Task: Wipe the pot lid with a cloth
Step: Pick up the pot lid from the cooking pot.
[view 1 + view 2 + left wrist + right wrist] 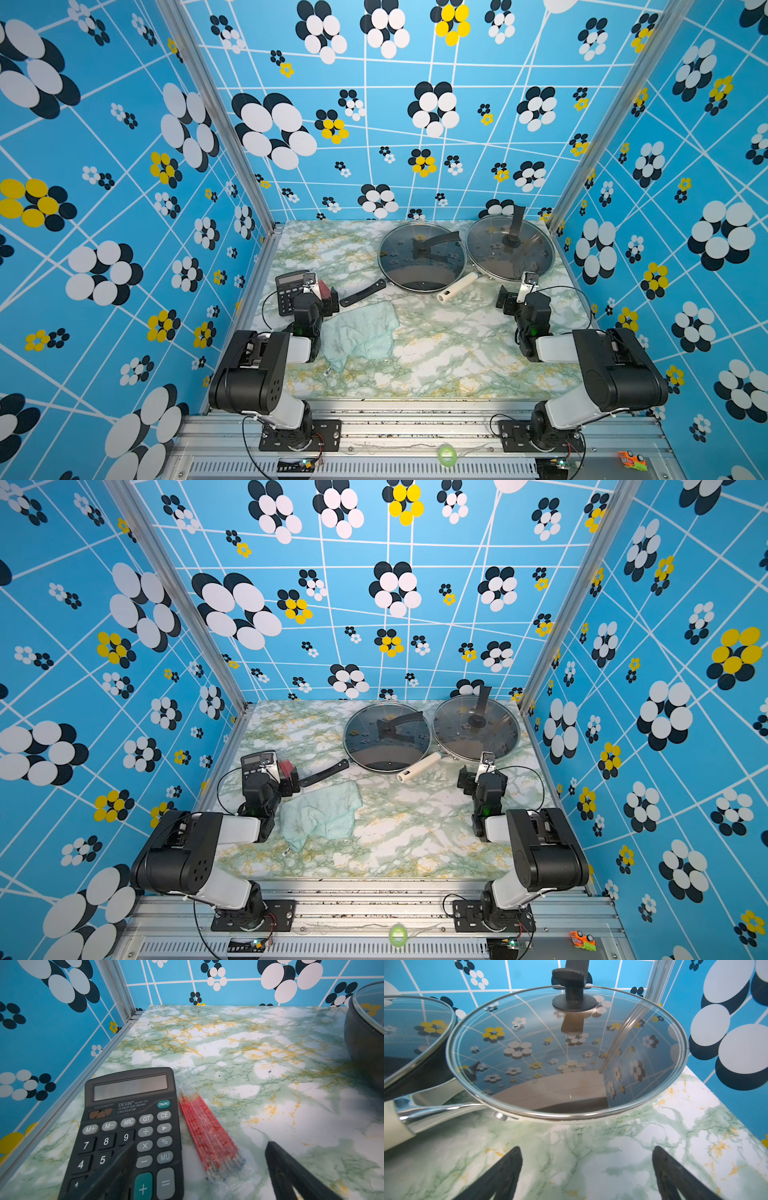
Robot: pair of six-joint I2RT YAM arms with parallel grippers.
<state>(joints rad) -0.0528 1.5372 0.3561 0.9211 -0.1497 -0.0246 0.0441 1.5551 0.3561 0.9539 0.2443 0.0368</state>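
The pale mint-green towel cloth [359, 336] lies crumpled on the green-veined marble-print table [457, 365], near and to the left, just beside the left arm, and nothing holds it. At the far side stand two pans under round glass lids: the dark pan's glass lid [422, 255] and, to its right, the cream-handled pan's glass lid [510, 247]. Their rims are very close together. I cannot tell which lid is meant.

The likeliest slip is a wrong pick. The left hand [199, 1147] hangs over a black desk calculator [128, 1132] and a clear packet of red refills [207, 1132], not over the cloth, so a straight descent would close on those. Because the cloth is bunched, a shallow pinch may lift only one fold. The lids appear to rest loose, and a sideways wipe could slide one off or knock the pans together.

Both arms are folded low and point toward the far side. The left hand is spread wide and empty. The right hand [586, 1149] is equally wide and empty, low over bare table just near of the cream-handled pan.
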